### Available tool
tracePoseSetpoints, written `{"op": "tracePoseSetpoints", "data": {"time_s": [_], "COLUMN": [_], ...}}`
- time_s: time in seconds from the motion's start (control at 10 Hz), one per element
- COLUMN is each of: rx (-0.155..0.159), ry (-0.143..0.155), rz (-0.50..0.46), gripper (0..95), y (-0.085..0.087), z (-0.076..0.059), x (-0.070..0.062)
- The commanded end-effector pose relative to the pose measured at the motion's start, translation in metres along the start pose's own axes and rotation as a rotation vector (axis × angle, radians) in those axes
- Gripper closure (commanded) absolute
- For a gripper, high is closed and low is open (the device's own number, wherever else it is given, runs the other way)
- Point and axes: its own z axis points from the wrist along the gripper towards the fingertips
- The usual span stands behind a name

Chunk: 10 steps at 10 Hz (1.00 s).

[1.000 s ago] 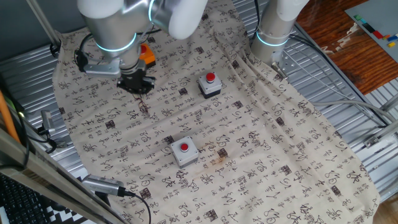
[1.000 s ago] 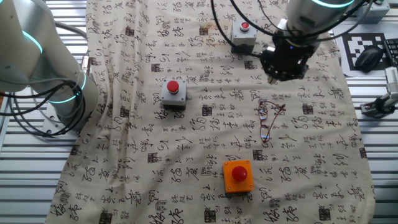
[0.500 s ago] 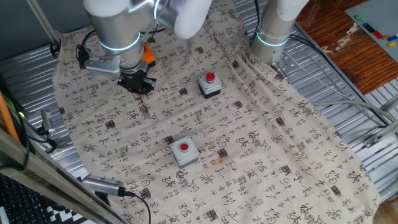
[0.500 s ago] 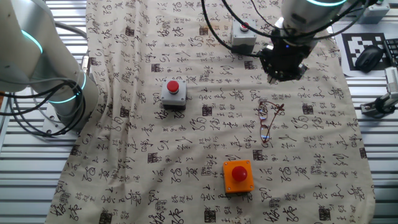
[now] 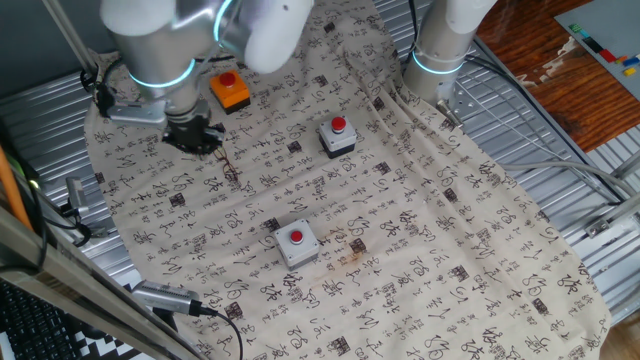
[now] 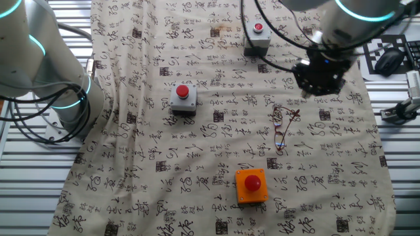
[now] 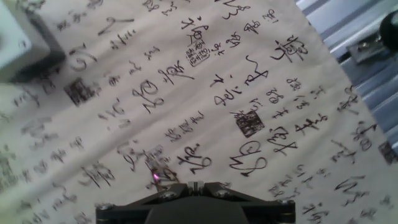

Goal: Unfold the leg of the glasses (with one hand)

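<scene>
The glasses (image 6: 280, 130) lie on the printed cloth (image 6: 197, 151), a thin reddish-brown wire frame between the grey button box and the orange one. In one fixed view the glasses (image 5: 229, 171) are a faint thin line just right of and below my gripper (image 5: 192, 137). In the other fixed view my gripper (image 6: 319, 78) hangs above the cloth, apart from the frame and beyond its far end. The hand view shows my gripper (image 7: 194, 185) with both fingers pressed together and nothing between them. A blurred reddish speck sits left of the tips; I cannot tell what it is.
An orange button box (image 6: 251, 184) stands near the glasses. Two grey boxes with red buttons (image 6: 183, 98) (image 6: 256, 39) stand on the cloth. A second arm's base (image 6: 46, 78) stands at the cloth's edge. Ribbed metal table (image 5: 560, 170) surrounds the cloth.
My gripper has moved sideways away from the glasses, toward the cloth's edge, uncovering the orange box in one fixed view. The glasses have not moved.
</scene>
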Motion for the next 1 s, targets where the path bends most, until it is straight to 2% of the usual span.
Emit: {"op": "tracePoseSetpoints", "data": {"time_s": [0.1, 0.3, 0.4, 0.5, 0.6, 0.8, 1.0], "rx": [-0.025, -0.018, -0.004, -0.004, 0.008, 0.006, 0.002], "ry": [-0.021, -0.032, -0.026, -0.026, -0.005, -0.002, -0.013], "rz": [0.093, 0.17, 0.179, 0.179, 0.147, 0.083, 0.029], "gripper": [95.0, 95.0, 95.0, 95.0, 95.0, 95.0, 95.0], "y": [-0.009, -0.009, -0.009, -0.009, -0.016, -0.032, -0.048], "z": [0.001, 0.001, 0.001, 0.001, 0.0, -0.004, -0.003], "x": [0.0, 0.0, 0.0, 0.0, 0.008, 0.031, 0.068]}}
